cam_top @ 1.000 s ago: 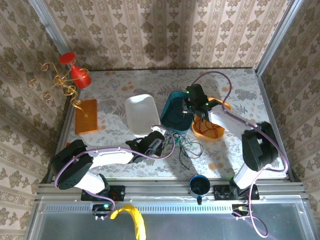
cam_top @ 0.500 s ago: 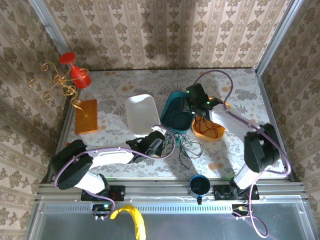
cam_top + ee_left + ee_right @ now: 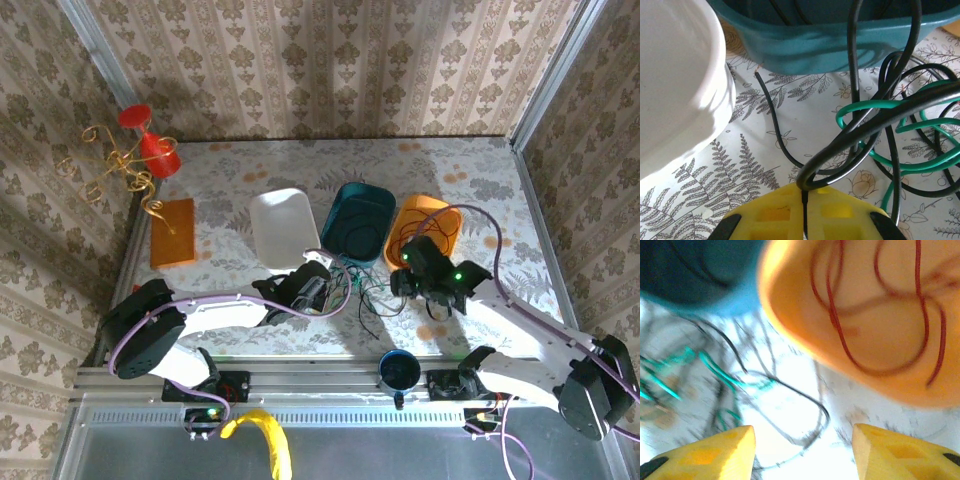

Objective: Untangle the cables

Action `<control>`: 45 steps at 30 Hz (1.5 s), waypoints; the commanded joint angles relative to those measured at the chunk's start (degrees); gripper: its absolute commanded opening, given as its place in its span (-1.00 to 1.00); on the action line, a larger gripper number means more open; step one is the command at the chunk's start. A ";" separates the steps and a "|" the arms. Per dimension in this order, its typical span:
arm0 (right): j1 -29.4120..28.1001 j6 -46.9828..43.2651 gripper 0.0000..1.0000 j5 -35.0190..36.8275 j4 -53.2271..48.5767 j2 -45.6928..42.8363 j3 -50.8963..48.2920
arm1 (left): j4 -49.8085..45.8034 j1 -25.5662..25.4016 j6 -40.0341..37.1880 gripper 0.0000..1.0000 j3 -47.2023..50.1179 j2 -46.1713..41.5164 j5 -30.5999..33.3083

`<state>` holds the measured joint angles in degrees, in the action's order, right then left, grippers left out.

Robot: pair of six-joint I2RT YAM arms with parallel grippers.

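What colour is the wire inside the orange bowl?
The wire is red, clearest in the right wrist view.

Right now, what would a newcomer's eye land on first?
The tangle of black and green cables at the near middle of the floral table, with the left gripper shut on a black cable looping out of it. Just behind, a red cable lies coiled in the orange bin, and the right gripper hangs open above the table in front of that bin.
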<state>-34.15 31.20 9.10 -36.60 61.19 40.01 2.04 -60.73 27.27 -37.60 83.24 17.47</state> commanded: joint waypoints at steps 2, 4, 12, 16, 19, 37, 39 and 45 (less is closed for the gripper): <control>-0.83 3.34 0.09 3.03 -0.22 3.37 -1.50 | -0.20 -0.44 0.22 -1.00 -2.03 0.56 1.25; -0.83 3.49 0.09 3.05 1.31 6.31 -1.51 | -0.31 -0.44 0.25 -1.00 -2.03 0.43 1.33; -0.94 3.69 0.03 4.67 5.59 15.32 -2.64 | -0.44 -0.44 0.45 -1.00 -1.59 -0.33 1.42; -1.62 4.24 0.00 3.99 9.85 17.66 -3.69 | -0.72 -0.49 0.26 -1.00 -1.64 -0.45 1.29; -2.56 4.73 -0.02 4.36 10.57 19.85 -3.38 | -0.68 -0.45 0.34 -1.00 -1.59 -0.38 1.32; -4.08 9.98 -1.00 13.17 6.62 6.63 -4.46 | -1.21 -0.36 0.17 -1.00 -2.39 0.27 0.72; -4.12 9.98 -1.00 15.10 3.58 1.14 -3.75 | -1.18 -0.28 0.11 -1.00 -2.39 0.52 0.62; -4.08 7.06 -1.00 26.54 -4.19 -10.65 2.76 | -1.14 -0.21 -0.01 -1.00 -2.56 1.07 0.28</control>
<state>-37.93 39.24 26.33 -35.05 53.45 39.00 1.96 -60.73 27.27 -38.13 83.72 17.78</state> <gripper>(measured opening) 0.066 0.073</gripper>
